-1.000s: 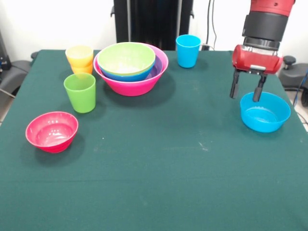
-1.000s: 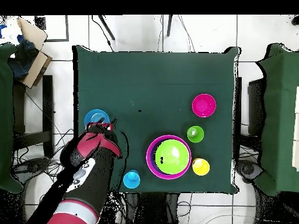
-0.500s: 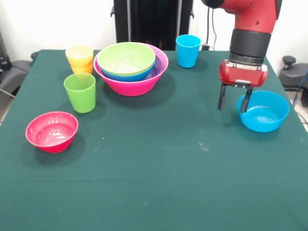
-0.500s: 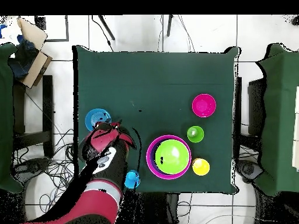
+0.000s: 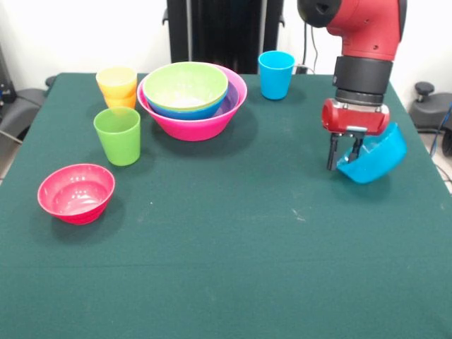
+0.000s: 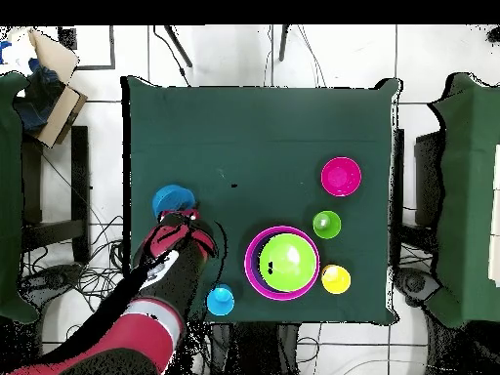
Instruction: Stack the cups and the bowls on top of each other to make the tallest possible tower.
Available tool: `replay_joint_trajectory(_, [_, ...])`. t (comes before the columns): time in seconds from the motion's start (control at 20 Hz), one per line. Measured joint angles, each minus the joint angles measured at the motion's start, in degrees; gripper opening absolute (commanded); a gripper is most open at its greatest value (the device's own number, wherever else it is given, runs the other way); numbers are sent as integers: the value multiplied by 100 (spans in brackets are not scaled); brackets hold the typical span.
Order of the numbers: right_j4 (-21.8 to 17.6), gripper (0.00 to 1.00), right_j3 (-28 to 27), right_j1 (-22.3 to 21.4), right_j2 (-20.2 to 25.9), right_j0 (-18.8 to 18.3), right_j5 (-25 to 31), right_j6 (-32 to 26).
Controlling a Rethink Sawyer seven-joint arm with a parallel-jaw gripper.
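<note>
We take the large glossy pink plastic bowl (image 5: 195, 124) as our landmark, since it is the widest piece and the base of the tower so far. Nested inside it we see a purple bowl (image 5: 231, 101), showing only as a sliver along the rim, then a blue bowl (image 5: 185, 111), and on top a light green bowl (image 5: 185, 85). That makes 4 bowls stacked, as far as the rims show; whether another hides inside we cannot tell.

Well to the right of the pink bowl in the front view, the red and black gripper (image 5: 342, 157) has its jaws closed on the near rim of the small light blue plastic bowl (image 5: 372, 159), which hangs tilted, its mouth tipped toward the arm, seemingly lifted off the green table (image 5: 233, 254). We judge this bowl to be the piece in hand, bound for the tower.

Well in front of the pink bowl and to its left, the small red-pink bowl (image 5: 75, 191) sits alone on the cloth.

Of the cups, the green plastic tumbler (image 5: 117, 135) stands just left of the pink bowl, the yellow cup (image 5: 116, 80) sits nested on an orange cup (image 5: 122, 102) beside the bowl's left rim, and the blue cup (image 5: 275, 74) stands behind and right of it. So 2 small bowls and the cups are left to stack.
</note>
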Motion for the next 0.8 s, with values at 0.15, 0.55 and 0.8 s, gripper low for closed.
replay_joint_trajectory(0.15, [0, 0, -38, 40, -113, 110, -44, 0])
replay_joint_trajectory(0.55, [2, 0, -98, 88, -343, 358, -48, 0])
replay_joint_trajectory(0.8, [0, 0, -125, 46, -356, 369, -45, 0])
